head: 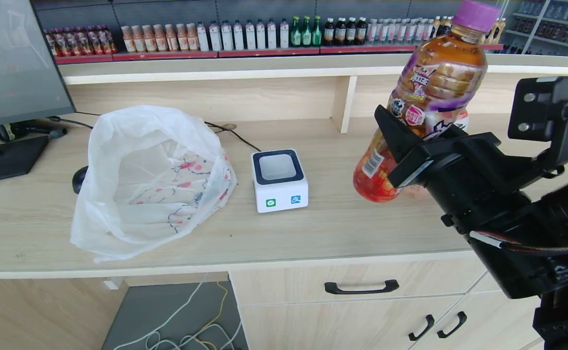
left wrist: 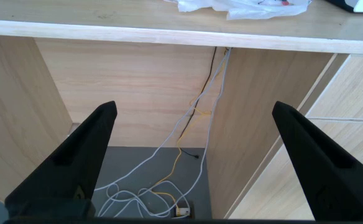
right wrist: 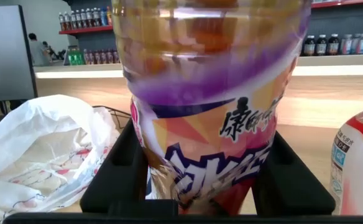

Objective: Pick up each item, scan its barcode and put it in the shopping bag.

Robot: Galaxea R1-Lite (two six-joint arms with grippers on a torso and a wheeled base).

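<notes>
My right gripper [head: 413, 160] is shut on a brown drink bottle [head: 427, 102] with a purple cap, held tilted above the right part of the wooden counter [head: 313, 228]. Up close in the right wrist view, the bottle [right wrist: 215, 99] sits between the black fingers [right wrist: 116, 171]. The white barcode scanner [head: 280, 180] stands at the counter's middle, left of the held bottle. A white shopping bag [head: 150, 180] lies open at the left, also seen as the bag [right wrist: 41, 149]. My left gripper [left wrist: 191, 155] hangs open below the counter edge, holding nothing.
A second bottle [right wrist: 355, 165] with a white label stands on the counter behind the held one. A monitor [head: 14, 63] on a stand occupies the far left, with cables [head: 230, 133] running to the scanner. Drawers [head: 362, 287] sit under the counter; loose wires [left wrist: 169, 180] lie on the floor.
</notes>
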